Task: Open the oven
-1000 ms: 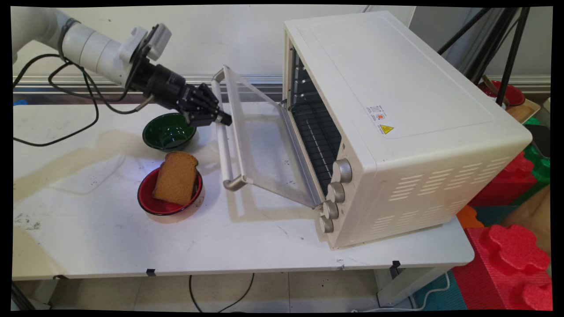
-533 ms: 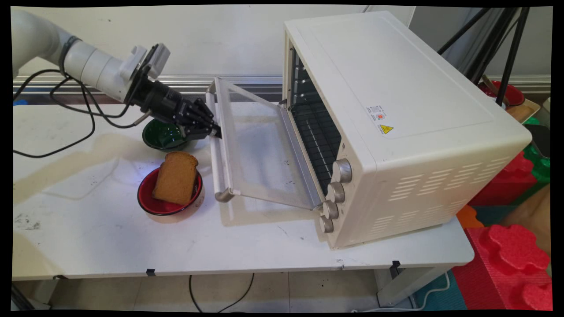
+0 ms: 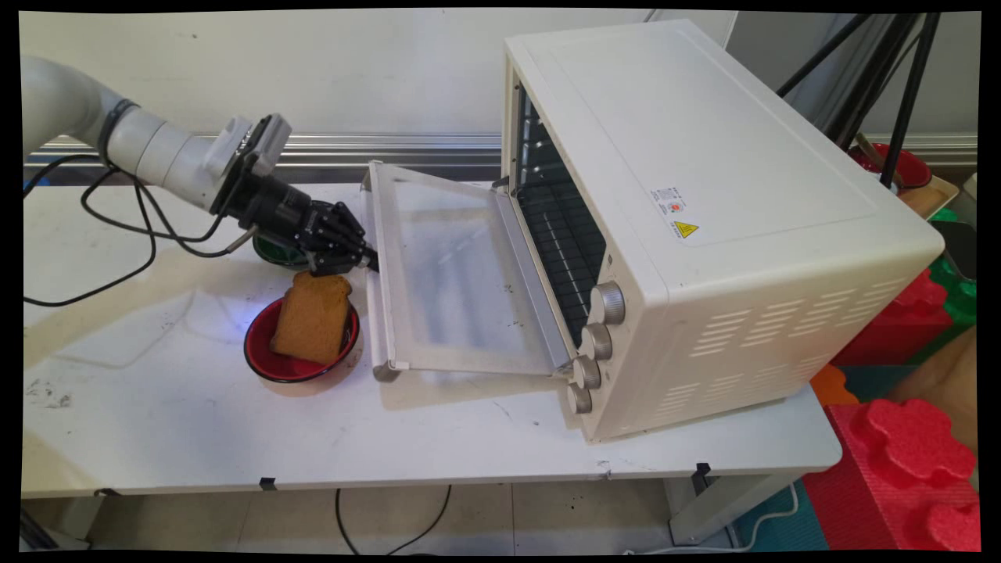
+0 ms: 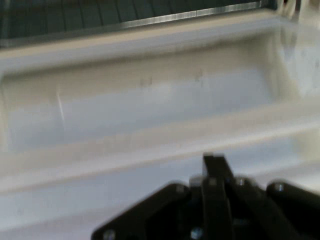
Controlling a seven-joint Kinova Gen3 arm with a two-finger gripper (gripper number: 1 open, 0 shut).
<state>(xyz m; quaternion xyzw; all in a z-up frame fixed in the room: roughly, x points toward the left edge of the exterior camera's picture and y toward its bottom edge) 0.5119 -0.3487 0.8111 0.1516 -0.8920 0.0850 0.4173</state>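
The oven door (image 3: 453, 274) has dropped from half-open to nearly level over the last second. The gripper (image 3: 367, 260) has lowered with it, fingers (image 4: 214, 172) closed together, touching the door handle (image 3: 374, 289), gripping nothing. Bread (image 3: 313, 317) rests in the red bowl (image 3: 258, 352) on the desk (image 3: 195, 422).

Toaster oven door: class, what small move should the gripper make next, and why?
Probably lift the gripper slightly off the door handle. The toaster oven door lies almost level, the shut gripper's tip is at the handle, and a bread slice sits close beneath it.
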